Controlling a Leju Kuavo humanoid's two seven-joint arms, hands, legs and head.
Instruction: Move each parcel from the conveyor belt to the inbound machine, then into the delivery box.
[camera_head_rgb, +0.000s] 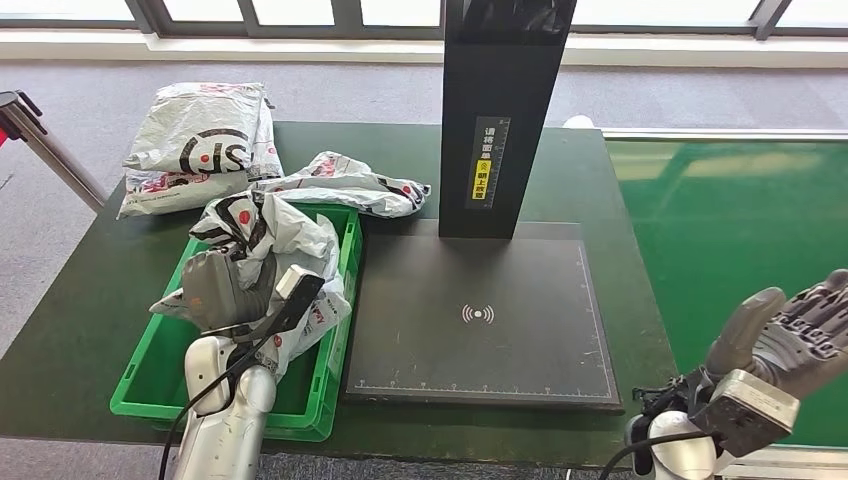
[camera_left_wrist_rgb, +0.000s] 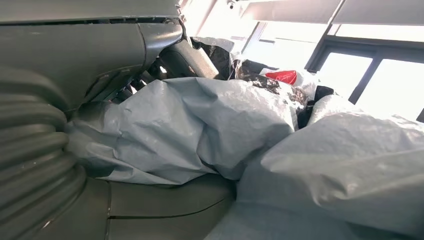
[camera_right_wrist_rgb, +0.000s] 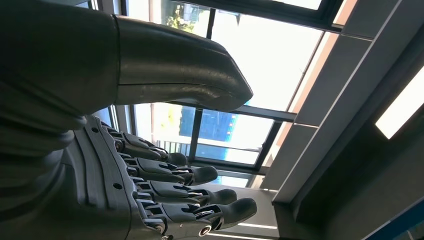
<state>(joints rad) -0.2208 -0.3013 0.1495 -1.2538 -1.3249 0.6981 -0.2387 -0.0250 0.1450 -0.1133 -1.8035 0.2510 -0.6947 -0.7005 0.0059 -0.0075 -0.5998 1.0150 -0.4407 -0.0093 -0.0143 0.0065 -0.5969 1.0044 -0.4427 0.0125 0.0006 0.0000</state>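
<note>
My left hand (camera_head_rgb: 215, 290) is down in the green delivery box (camera_head_rgb: 330, 395), gripping a crumpled white parcel (camera_head_rgb: 270, 240) with black and red print. In the left wrist view that grey-white parcel (camera_left_wrist_rgb: 200, 125) lies between the thumb (camera_left_wrist_rgb: 187, 57) and the fingers (camera_left_wrist_rgb: 165, 202), on top of another parcel (camera_left_wrist_rgb: 345, 165). My right hand (camera_head_rgb: 790, 330) hovers over the green conveyor belt (camera_head_rgb: 740, 220) at the right, fingers apart and holding nothing. Against the windows, the right hand (camera_right_wrist_rgb: 150, 175) is spread with nothing in it. The black inbound machine plate (camera_head_rgb: 480, 320) is bare.
The machine's black scanner post (camera_head_rgb: 500, 110) rises behind the plate. A flat parcel (camera_head_rgb: 200, 145) lies on the dark table at the back left. Another crumpled parcel (camera_head_rgb: 350, 185) rests by the box's far rim. A barrier post (camera_head_rgb: 45, 150) stands at the far left.
</note>
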